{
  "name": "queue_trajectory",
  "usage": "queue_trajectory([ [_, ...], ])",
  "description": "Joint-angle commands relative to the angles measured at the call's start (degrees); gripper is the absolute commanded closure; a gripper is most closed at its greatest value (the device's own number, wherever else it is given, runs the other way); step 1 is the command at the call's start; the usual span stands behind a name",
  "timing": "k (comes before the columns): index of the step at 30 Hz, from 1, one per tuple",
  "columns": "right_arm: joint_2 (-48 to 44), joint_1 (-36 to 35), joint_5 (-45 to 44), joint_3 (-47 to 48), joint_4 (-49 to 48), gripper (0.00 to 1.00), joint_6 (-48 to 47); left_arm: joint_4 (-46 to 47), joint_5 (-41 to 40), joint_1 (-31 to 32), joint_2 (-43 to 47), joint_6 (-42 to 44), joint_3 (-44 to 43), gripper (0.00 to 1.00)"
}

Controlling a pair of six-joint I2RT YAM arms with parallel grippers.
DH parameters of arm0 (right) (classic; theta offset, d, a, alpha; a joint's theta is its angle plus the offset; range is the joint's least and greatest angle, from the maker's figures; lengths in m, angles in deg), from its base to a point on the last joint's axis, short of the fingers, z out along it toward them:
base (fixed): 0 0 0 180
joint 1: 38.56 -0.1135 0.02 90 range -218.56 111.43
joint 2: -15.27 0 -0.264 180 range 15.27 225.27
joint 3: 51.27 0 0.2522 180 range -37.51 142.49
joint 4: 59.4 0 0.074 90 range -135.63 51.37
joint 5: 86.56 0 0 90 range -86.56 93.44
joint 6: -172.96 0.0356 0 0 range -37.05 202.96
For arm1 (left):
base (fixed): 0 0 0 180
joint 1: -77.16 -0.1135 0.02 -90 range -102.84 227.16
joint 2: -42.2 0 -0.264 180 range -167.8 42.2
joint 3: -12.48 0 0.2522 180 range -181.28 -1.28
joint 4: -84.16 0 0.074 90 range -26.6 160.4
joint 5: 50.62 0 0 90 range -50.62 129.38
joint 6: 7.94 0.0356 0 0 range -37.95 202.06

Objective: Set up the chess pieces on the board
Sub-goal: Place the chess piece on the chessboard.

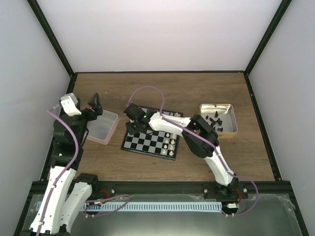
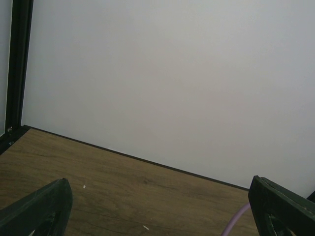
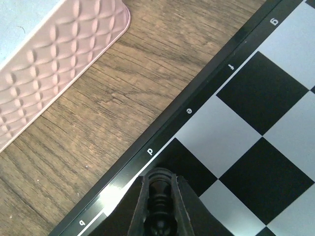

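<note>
Black plastic piece (image 3: pixel 158 196) clamped upright in right fingers (image 3: pixel 138 209), low over board (image 3: pixel 256 123) at left-edge row by letter d; contact with square unclear. Board sits mid-table (image 1: pixel 98 160). Progress early: white pieces (image 1: pixel 170 141) lined up on right side, visible left squares bare, other black pieces (image 1: pixel 215 121) loose in tan tray (image 1: pixel 235 123). Right arm stretched across board, wrist pitched down. Left fingers (image 2: pixel 39 211) wide apart, empty, raised by pink-rimmed box (image 1: pixel 110 130), facing wall.
</note>
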Motion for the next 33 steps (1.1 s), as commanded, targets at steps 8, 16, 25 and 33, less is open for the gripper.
queue_trajectory([
  [8,2.6,-0.6,-3.7,5.5,2.9,0.81,-1.0,0.5,0.2,-0.3,0.4,0.5,-0.5,0.0],
  [16,2.4,-0.6,-3.1,5.9,3.9,0.79,-1.6,0.6,0.2,-0.3,0.3,0.4,-0.5,0.0],
  [25,-1.6,-0.6,-0.1,5.2,3.5,0.66,-1.9,0.7,0.4,-0.3,0.1,0.3,-0.4,0.0],
  [33,-14.2,0.7,-4.3,-2.8,-2.0,0.56,0.9,0.6,0.3,-0.3,-0.2,0.4,-0.5,0.0],
])
